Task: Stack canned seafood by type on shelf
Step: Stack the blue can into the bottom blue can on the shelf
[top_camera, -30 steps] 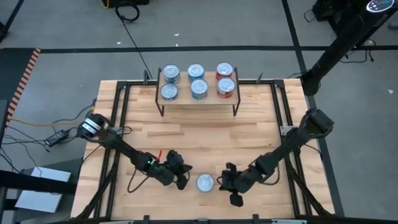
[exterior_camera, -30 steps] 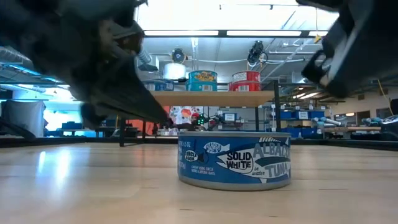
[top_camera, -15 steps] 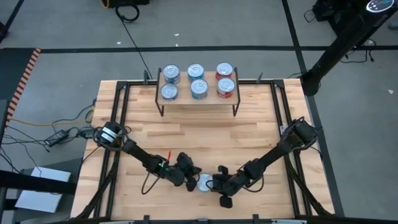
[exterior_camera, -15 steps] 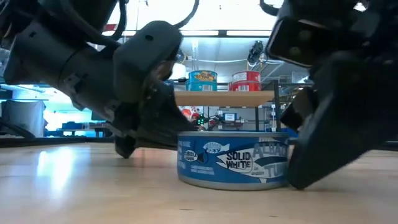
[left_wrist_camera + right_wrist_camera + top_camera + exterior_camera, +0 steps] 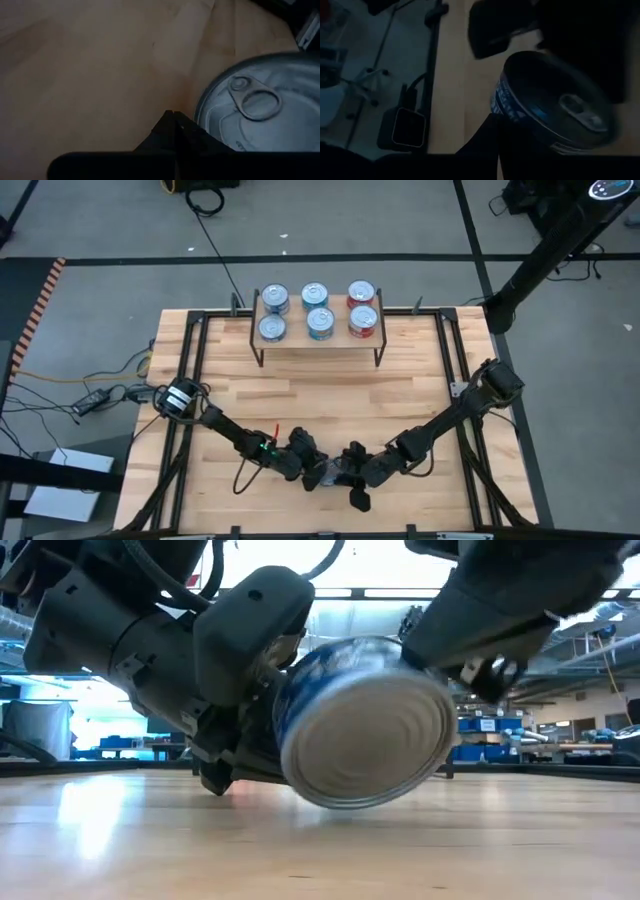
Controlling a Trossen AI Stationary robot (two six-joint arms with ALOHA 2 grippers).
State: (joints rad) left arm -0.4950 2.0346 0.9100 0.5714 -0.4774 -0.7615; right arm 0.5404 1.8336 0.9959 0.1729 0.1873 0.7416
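Note:
A dark blue tuna can (image 5: 329, 473) sits near the table's front edge, wedged between my two shut grippers. It is tipped: its ribbed silver bottom (image 5: 365, 745) faces the near edge and its pull-tab top (image 5: 255, 105) faces away. My left gripper (image 5: 313, 471) is at its left and my right gripper (image 5: 348, 471) at its right. At the far edge stands the shelf (image 5: 320, 336), carrying two dark blue cans (image 5: 272, 312), two teal cans (image 5: 318, 309) and two red cans (image 5: 362, 306). My left gripper presses its shut fingertips (image 5: 173, 120) against the can's side by the top rim (image 5: 199, 112), coming slanting down from the table's left. The can is tilted up on edge; whether its lower rim rests on the table, I cannot tell. My right gripper pushes its shut fingers (image 5: 496, 131) against the can's blue label wall (image 5: 506, 102), slanting down from the table's right, opposite the left gripper. The can leans with its bottom toward the near edge.
Bare wooden tabletop (image 5: 320, 400) lies between the can and the shelf. Black rails (image 5: 190, 360) run along the table's left and right sides. Cables and a small box (image 5: 95, 398) lie on the floor at the left.
Both grippers have closed in on the can, the left moving toward the table's right and down, the right toward the table's left. The can, which stood flat on the table, has tipped up between them, so its bottom now faces the near edge.

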